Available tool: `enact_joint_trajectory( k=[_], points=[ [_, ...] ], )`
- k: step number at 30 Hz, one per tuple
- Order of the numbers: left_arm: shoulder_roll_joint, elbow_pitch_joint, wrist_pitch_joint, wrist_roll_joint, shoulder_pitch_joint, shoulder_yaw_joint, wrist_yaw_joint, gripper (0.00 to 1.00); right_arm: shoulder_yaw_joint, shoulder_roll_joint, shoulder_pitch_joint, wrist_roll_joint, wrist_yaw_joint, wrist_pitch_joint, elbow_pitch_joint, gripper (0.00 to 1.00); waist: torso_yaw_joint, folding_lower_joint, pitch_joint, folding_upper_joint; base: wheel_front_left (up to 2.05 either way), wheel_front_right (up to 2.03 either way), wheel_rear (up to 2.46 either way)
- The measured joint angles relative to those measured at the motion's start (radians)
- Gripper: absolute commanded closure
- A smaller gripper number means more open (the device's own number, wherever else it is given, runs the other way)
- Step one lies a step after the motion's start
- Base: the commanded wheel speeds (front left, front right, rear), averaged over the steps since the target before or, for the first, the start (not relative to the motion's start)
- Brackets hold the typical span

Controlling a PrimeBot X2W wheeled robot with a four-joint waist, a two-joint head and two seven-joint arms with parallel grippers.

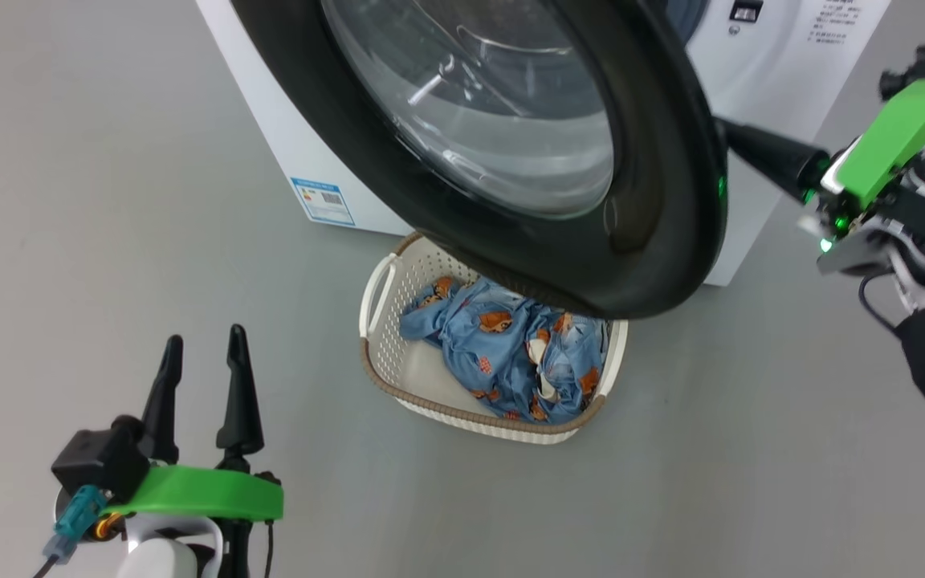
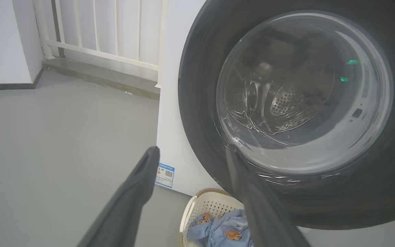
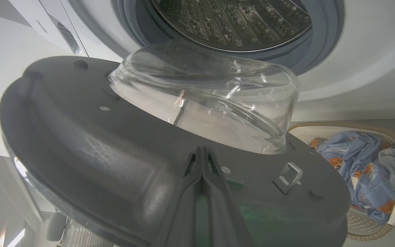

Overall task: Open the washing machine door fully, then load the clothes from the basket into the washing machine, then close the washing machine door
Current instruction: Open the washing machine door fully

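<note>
The washing machine door [image 1: 655,201] stands swung partly out from the white washing machine [image 1: 751,72], and its black rim overhangs the far side of the basket [image 1: 374,361]. The blue bear-print clothes [image 1: 503,345] lie bundled in the basket. My right gripper [image 1: 723,128] is shut, and its joined fingertips rest against the door's inner face [image 3: 81,137] just below the glass bowl [image 3: 211,103]. Behind the bowl I see the steel drum [image 3: 235,20]. My left gripper [image 1: 204,341] is open and holds nothing, low on the left, apart from the basket, and faces the door [image 2: 197,103].
A blue label sticker [image 1: 322,201] marks the machine's lower left front. Bare grey floor [image 1: 109,241] spreads left of the machine and in front of the basket. A white railing [image 2: 108,34] on a raised sill stands beyond the machine's left side.
</note>
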Motion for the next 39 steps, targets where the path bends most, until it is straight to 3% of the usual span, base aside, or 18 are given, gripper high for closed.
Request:
enact_joint_trajectory(
  k=[11, 30, 39],
  points=[
    [0.015, 0.001, 0.000, 0.007, 0.041, 0.007, 0.002, 0.00, 0.000, 0.008, 0.137, 0.032, 0.000, 0.026, -0.079, 1.00, 0.034, 0.0000, -0.065, 0.0000, 0.00, 0.00, 0.00],
    [0.053, -0.051, 0.053, 0.007, 0.135, 0.006, 0.028, 0.00, -0.015, 0.050, 0.372, 0.064, 0.000, 0.052, -0.180, 1.00, 0.174, 0.0000, -0.162, 0.0000, 0.00, 0.00, 0.00],
    [0.076, -0.083, 0.062, 0.005, 0.169, 0.013, 0.045, 0.00, -0.008, 0.095, 0.407, 0.070, 0.000, 0.083, -0.193, 1.00, 0.228, 0.0000, -0.190, 0.0000, 0.00, 0.00, 0.00]
  ],
)
